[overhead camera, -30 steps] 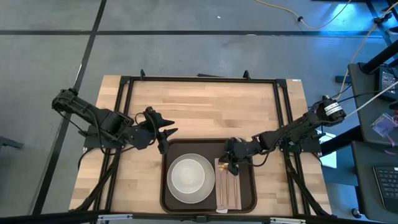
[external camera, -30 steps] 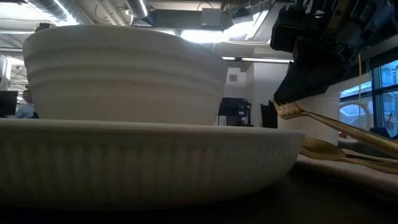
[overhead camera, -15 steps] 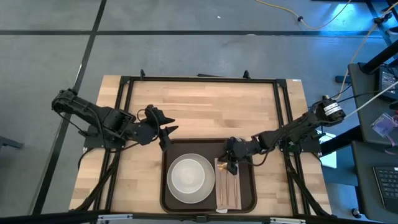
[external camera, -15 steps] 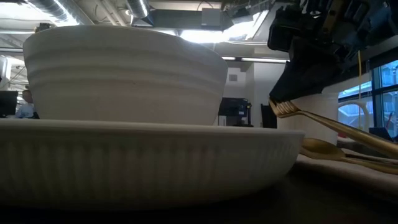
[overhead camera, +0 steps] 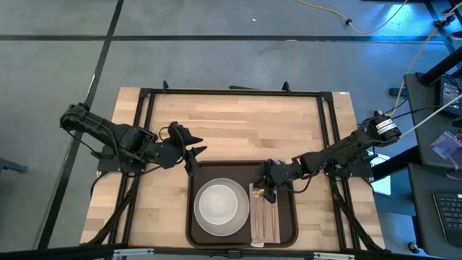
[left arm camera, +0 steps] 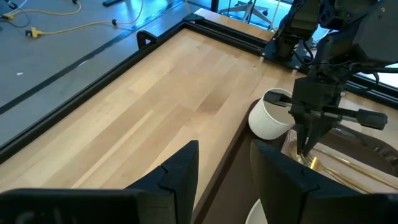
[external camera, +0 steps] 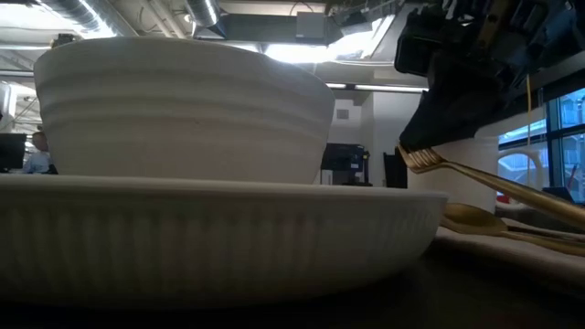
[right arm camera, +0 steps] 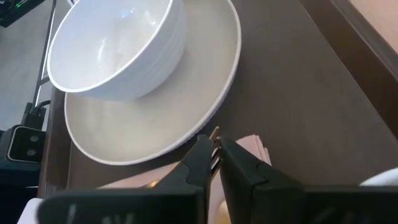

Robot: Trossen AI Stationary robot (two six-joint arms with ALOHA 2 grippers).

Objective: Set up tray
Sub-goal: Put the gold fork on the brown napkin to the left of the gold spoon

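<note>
The dark brown tray [overhead camera: 283,231] lies at the table's near edge. On it stand a white plate [overhead camera: 218,204] with a white bowl [right arm camera: 115,46] in it, and a pale beige napkin [overhead camera: 264,217] to their right. A gold spoon [external camera: 475,217] lies on the napkin. My right gripper [overhead camera: 269,191] is over the napkin's far end, shut on a gold fork [external camera: 494,183]. My left gripper [overhead camera: 193,155] is open and empty by the tray's far left corner. A white cup [left arm camera: 270,115] stands by the tray's far edge. My right gripper pinches the fork near its tine end [right arm camera: 214,134] between its two fingers [external camera: 448,119]. The fingers come from above, slanting from the table's far right. The tines [external camera: 419,162] stick out past the fingers, raised above the napkin. The handle slopes down toward the napkin [right arm camera: 249,146].
A black metal frame [overhead camera: 231,92] runs round the wooden table top. Bare wood [overhead camera: 238,130] lies between the tray and the far edge. The plate's rim [right arm camera: 224,81] is close beside the fork's tines.
My left arm has stayed near the tray's far left corner. My right gripper has stayed over the napkin's far end with the fork.
</note>
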